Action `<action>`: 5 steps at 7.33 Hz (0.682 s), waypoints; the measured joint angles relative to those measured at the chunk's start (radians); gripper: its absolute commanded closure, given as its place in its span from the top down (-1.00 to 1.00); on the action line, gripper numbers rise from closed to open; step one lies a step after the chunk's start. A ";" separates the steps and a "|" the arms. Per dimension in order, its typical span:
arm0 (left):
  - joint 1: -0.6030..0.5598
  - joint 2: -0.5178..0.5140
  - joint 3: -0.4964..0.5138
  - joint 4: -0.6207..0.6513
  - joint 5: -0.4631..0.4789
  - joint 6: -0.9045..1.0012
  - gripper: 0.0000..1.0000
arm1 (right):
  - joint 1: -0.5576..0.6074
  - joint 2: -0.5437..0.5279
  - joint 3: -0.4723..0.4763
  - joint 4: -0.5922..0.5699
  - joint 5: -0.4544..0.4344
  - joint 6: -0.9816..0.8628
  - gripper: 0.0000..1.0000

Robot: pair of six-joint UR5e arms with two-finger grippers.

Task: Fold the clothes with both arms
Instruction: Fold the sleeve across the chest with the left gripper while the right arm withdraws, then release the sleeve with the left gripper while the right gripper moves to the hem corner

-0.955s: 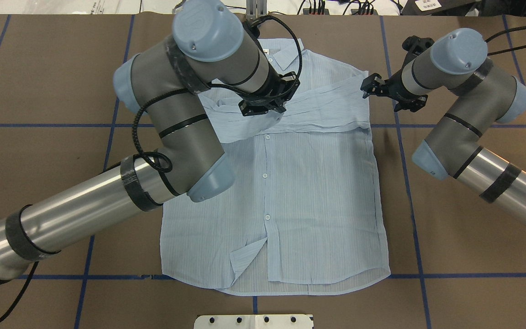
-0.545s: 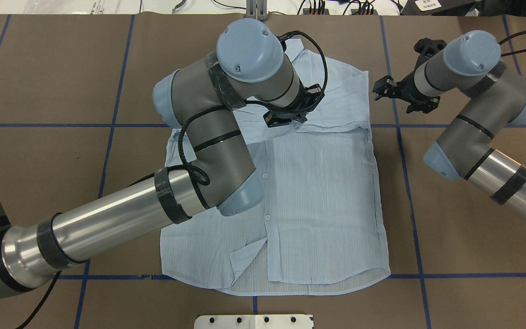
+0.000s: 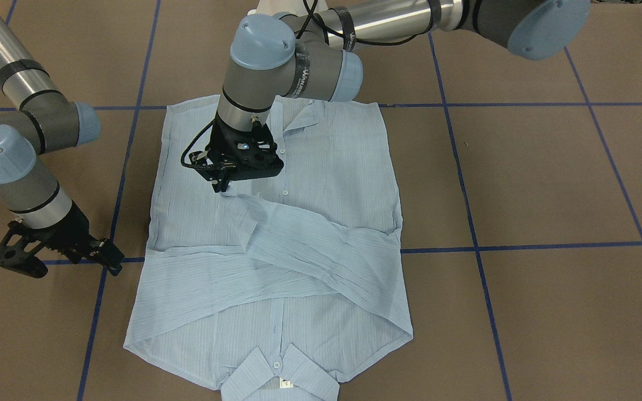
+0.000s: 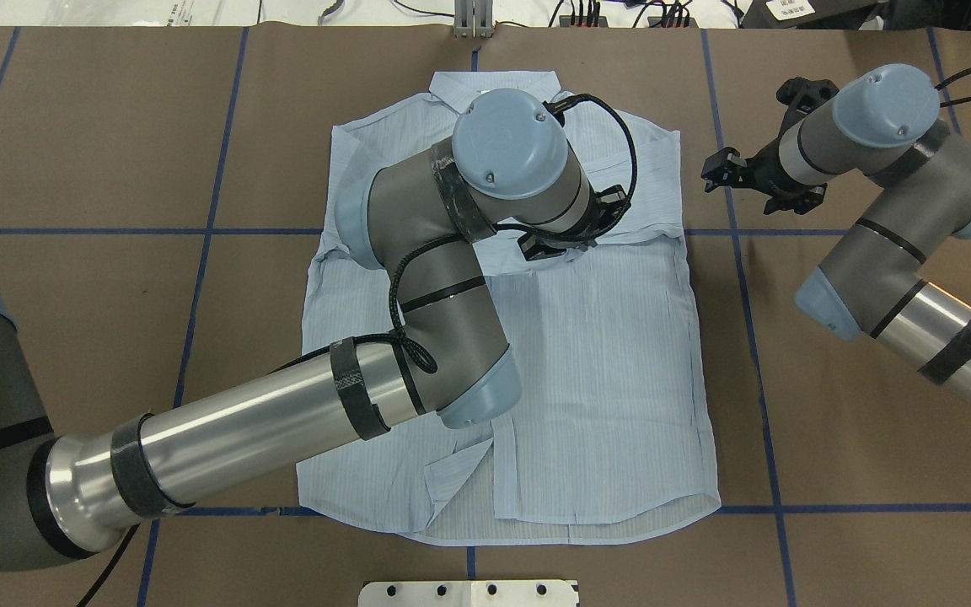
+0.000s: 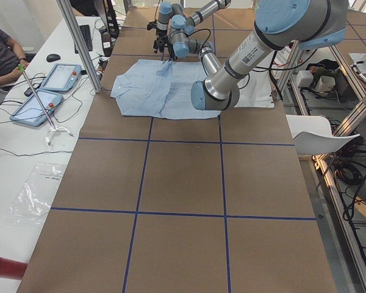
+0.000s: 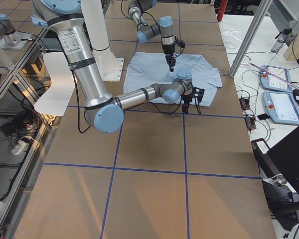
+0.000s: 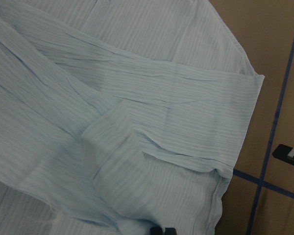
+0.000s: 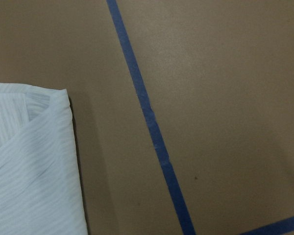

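Striped light blue shirt (image 4: 603,354) lies flat on the counter (image 4: 856,523), sleeves crossed over the chest, its middle hidden overhead by the left arm (image 4: 418,278). Left hand (image 3: 223,186), fingertips (image 7: 159,230) cut off in the wrist view, is letting go of a sleeve end; right hand (image 3: 110,257) hangs spread, empty, beside the shoulder.

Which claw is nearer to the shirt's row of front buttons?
Left. The left claw hangs over the shirt, close beside its button row; the right claw is off the shirt, over the table beside its edge.
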 measured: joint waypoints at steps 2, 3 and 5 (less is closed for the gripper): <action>0.006 0.008 -0.062 0.010 0.003 0.001 0.46 | -0.004 -0.045 0.066 0.000 0.006 0.010 1.00; 0.006 0.039 -0.140 0.040 0.002 0.000 0.45 | -0.018 -0.085 0.124 0.000 0.008 0.022 1.00; 0.005 0.186 -0.366 0.116 -0.001 0.022 0.44 | -0.101 -0.173 0.271 -0.001 0.000 0.130 1.00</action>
